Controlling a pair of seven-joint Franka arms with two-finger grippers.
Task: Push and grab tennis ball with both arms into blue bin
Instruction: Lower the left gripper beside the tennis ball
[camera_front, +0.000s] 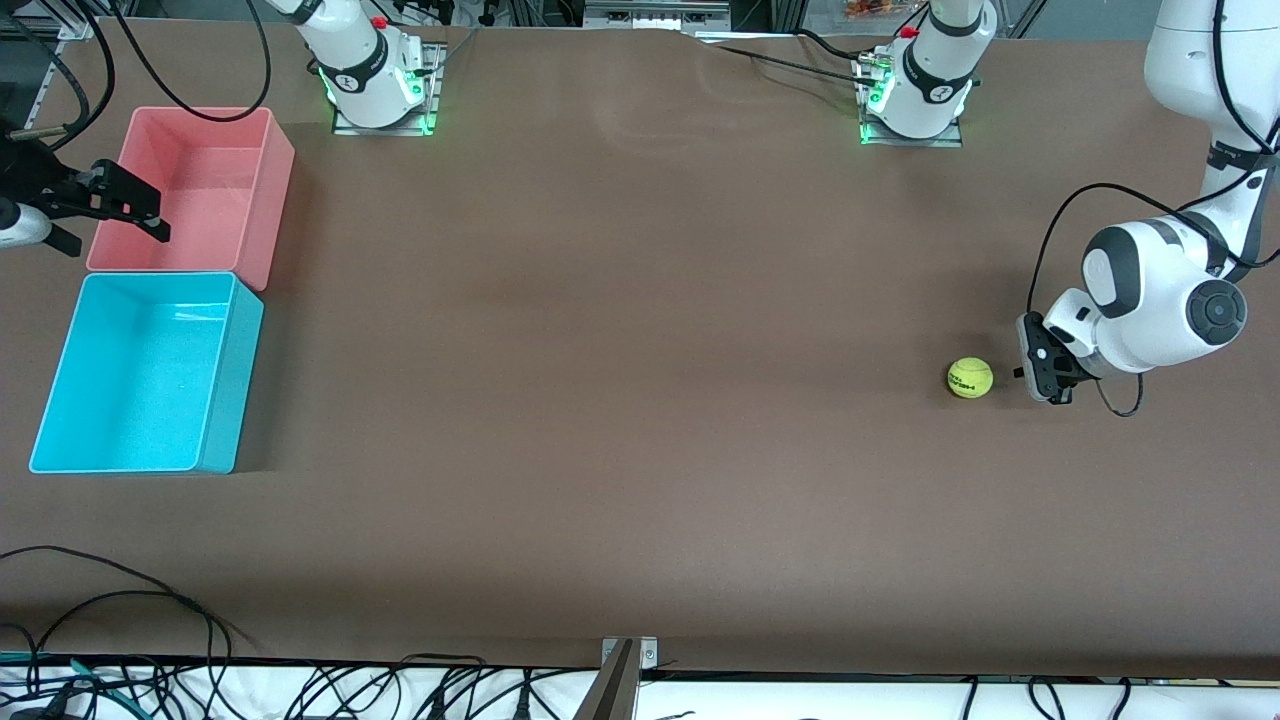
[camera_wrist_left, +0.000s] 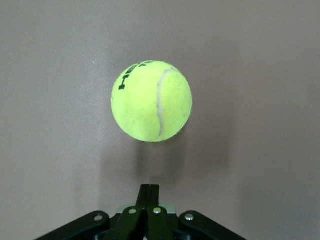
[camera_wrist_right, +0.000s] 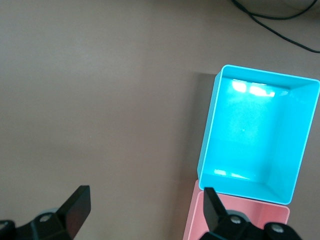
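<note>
I see the tennis ball (camera_front: 970, 378) resting on the brown table (camera_front: 620, 400) toward the left arm's end, well apart from both bins. Its black lettering is only partly legible in the left wrist view (camera_wrist_left: 151, 101); the rest curves out of sight.

Left gripper (camera_front: 1040, 372) sits low, just beside the ball on the side toward the left arm's end. Jaws together: in the left wrist view the two fingers (camera_wrist_left: 149, 192) meet in a single narrow tip pointing at the ball, with a gap of bare table between tip and ball. I cannot tell from the front view whether the tip touches the table.

Right gripper (camera_front: 135, 215) is at the right arm's end, over the pink bin (camera_front: 270, 200) at its outer edge. Jaws stand wide apart, nothing between them. Most of that arm is cut off by the frame edge.

Blue bin (camera_front: 225, 400) touches the pink bin, nearer the front camera. Right wrist view shows the blue bin (camera_wrist_right: 210, 135) whole, the pink one (camera_wrist_right: 192, 220) only as a cut-off corner.
</note>
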